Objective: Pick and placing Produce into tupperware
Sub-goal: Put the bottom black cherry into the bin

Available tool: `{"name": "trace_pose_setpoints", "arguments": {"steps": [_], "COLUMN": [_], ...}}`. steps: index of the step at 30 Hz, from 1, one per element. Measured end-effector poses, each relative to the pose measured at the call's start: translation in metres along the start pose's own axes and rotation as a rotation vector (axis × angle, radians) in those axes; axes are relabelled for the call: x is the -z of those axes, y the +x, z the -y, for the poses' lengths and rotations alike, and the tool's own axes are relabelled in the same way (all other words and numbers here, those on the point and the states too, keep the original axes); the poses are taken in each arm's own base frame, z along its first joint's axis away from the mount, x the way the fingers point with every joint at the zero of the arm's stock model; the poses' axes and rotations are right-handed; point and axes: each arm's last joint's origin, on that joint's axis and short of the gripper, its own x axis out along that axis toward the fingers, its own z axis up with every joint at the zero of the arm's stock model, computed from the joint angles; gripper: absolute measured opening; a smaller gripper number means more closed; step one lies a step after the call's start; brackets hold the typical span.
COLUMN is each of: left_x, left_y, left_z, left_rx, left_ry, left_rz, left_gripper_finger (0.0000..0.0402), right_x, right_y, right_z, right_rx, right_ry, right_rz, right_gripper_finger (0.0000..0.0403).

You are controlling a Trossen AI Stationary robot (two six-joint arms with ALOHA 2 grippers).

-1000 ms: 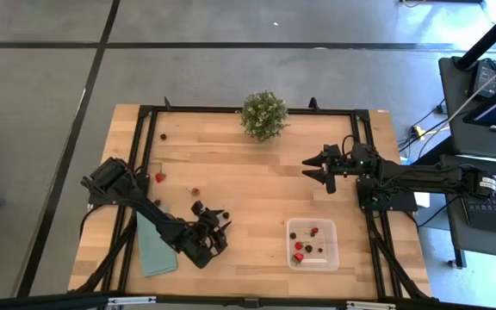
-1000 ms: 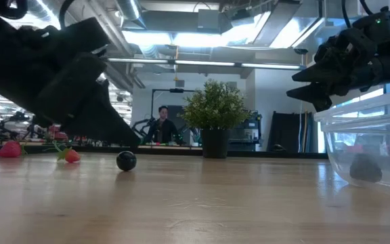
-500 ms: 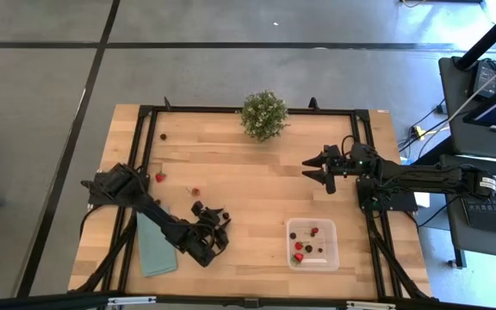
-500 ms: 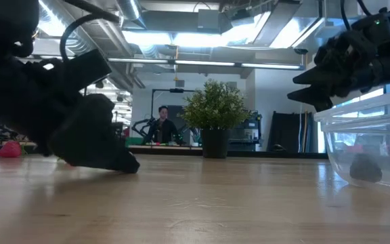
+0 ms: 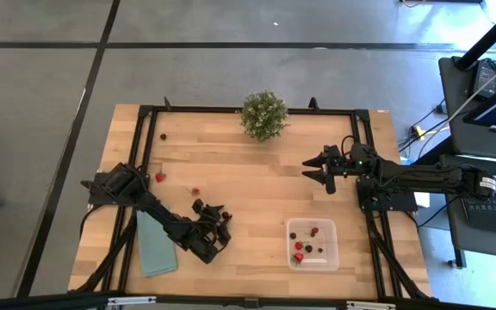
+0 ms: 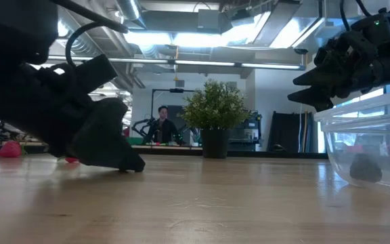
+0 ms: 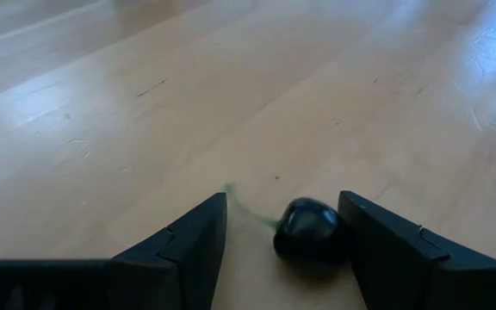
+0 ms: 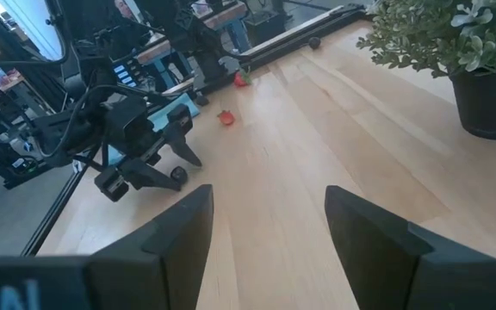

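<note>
Potted plant at far middle of the wood surface, teal cloth near left, w/ left arm lying across it. Left tool down on surface, spread around a dark glossy berry w/ thin green stem, nothing pinched; red berries lie far-left. Clear tupperware near right holds red + dark pieces; right tool hangs spread far-right, well apart.

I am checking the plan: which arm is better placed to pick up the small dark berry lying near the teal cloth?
The left. Its tool is down at the table, fingers open around the small dark round berry. The right tool hovers far away, open.
</note>
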Motion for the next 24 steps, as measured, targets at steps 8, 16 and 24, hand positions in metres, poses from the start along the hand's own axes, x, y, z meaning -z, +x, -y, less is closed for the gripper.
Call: {"name": "trace_pose_setpoints", "arguments": {"steps": [8, 16, 24], "left_x": [-0.002, -0.0018, -0.0018], "left_y": [0.004, 0.0042, 0.0041], "left_z": [-0.0007, -0.0009, -0.0004], "left_rx": [0.001, 0.003, 0.008], "left_ry": [-0.013, 0.0, 0.021], "left_rz": [-0.027, -0.039, -0.043], "left_gripper_finger": [0.0209, 0.0162, 0.0105], "right_x": [-0.0001, 0.0, 0.0], "right_y": [0.0, 0.0, 0.0], "right_z": [0.0, 0.0, 0.0], "right_rx": [0.001, 0.0, 0.0], "right_ry": [0.0, 0.0, 0.0], "right_rz": [0.001, 0.0, 0.0], "right_gripper_finger": [0.0226, 0.0226, 0.0226]}}
